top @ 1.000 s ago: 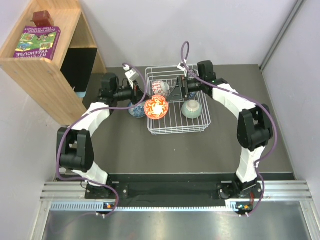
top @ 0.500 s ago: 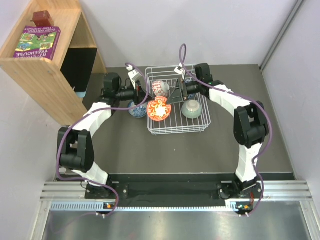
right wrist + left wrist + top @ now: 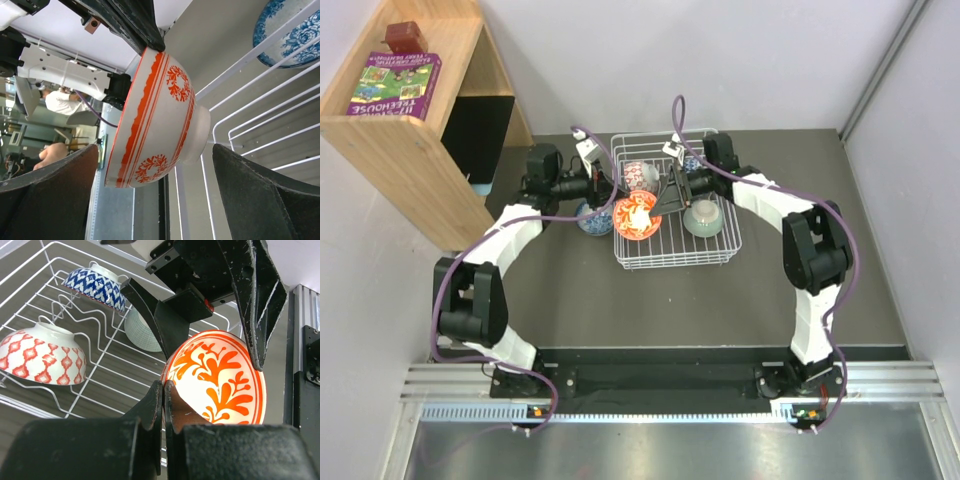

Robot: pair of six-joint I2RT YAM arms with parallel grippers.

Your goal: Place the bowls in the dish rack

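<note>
Left wrist shows the orange-red bowl [image 3: 220, 382], white inside with orange leafy scrolls.

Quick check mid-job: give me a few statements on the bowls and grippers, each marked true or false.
1. The left gripper pinches the rim of the orange bowl. True.
2. The right gripper is shut on the orange bowl. False: its fingers are spread open on either side of it.
3. The red-and-white bowl lies in the rack. True.
4. Every blue bowl is in the rack. False: the blue flowered bowl sits on the table, left of the rack.
</note>
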